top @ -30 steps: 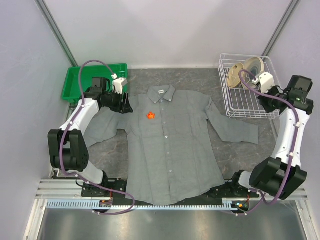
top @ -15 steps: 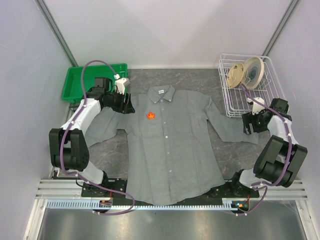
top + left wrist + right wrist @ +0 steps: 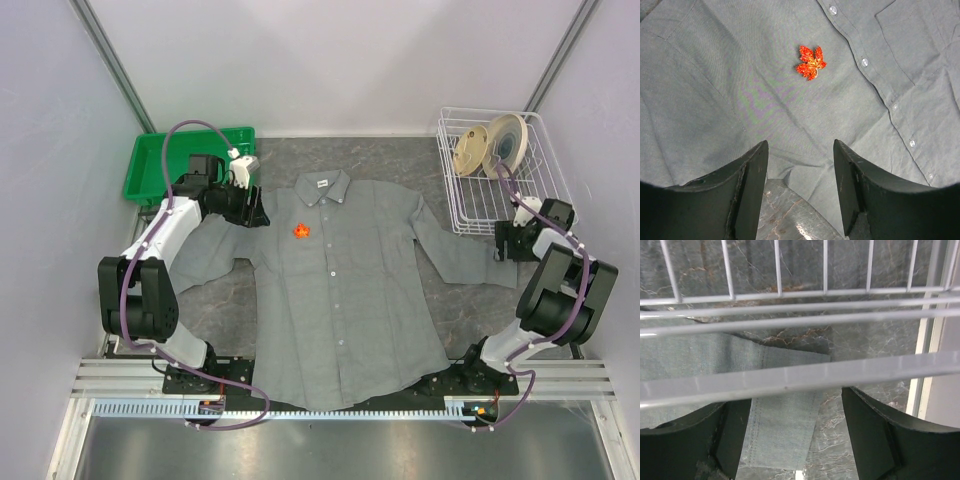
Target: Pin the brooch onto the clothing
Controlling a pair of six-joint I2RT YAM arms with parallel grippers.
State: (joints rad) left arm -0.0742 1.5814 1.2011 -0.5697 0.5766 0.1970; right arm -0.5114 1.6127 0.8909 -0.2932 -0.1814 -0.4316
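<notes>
Brooch (image 3: 810,62) lies on the chest of the grey shirt (image 3: 340,300) spread flat on the tabletop (image 3: 400,160), left pincer (image 3: 800,145) released beside its shoulder, right pincer (image 3: 796,397) released over its sleeve end, both empty.

- I count one grey shirt (image 3: 340,300) on the counter (image 3: 400,160).
- One orange-red brooch (image 3: 301,230).
- Five shirt buttons (image 3: 864,62) in my left wrist view.
- One green bin (image 3: 145,172).
- One white wire basket (image 3: 482,208).
- Two round discs (image 3: 468,150) in it, as far as I can tell.
- Two arms: left arm (image 3: 165,235), right arm (image 3: 560,285).
</notes>
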